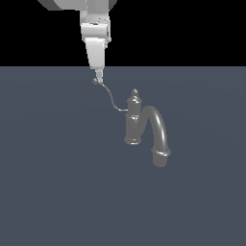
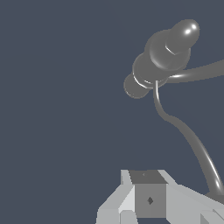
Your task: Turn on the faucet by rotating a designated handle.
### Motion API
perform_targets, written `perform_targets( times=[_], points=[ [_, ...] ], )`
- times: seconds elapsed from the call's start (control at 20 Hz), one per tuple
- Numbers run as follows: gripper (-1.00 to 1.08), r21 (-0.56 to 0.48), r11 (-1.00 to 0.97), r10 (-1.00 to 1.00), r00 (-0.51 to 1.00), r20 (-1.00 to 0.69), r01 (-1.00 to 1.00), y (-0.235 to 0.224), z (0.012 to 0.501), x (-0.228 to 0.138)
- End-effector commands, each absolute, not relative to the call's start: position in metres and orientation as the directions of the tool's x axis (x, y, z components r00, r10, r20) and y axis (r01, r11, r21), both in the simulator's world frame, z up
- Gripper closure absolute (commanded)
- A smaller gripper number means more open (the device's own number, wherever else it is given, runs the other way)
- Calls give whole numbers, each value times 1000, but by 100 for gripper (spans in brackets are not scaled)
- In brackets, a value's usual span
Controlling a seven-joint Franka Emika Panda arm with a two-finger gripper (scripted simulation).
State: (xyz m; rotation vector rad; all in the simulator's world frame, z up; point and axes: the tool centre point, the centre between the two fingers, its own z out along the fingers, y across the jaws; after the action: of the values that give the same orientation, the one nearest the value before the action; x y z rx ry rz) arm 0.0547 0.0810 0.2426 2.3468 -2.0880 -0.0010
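Pincer (image 1: 97, 77) at far end of handle (image 1: 109, 97), tip touching ball: best leverage for rotation. Jaw state indeterminate (edge-on view). Faucet (image 1: 144, 127) below, toward exterior view's right.

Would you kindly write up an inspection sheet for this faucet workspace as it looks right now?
Surface: plain grey-blue floor, uniform, no marks.
Job's things: faucet stands upright, arched spout curving down towards the exterior view's right; thin handle sweeps from the column up towards the exterior view's left, ending in a ball tip.
Clutter: nothing seen.
Grippers: gripper points down, its tip at the handle's ball tip; whether the jaws are open or shut cannot be told.
Cables: nothing seen.
Surroundings: black background above the floor line.
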Motion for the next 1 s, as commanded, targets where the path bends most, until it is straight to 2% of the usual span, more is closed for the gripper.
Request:
perform_targets(
  times=[0.0,0.95],
  points=[
    [108,0,-115,-993,115,0,-993,81,243,55],
    [108,0,-115,-993,115,0,-993,74,242,2]
  ],
)
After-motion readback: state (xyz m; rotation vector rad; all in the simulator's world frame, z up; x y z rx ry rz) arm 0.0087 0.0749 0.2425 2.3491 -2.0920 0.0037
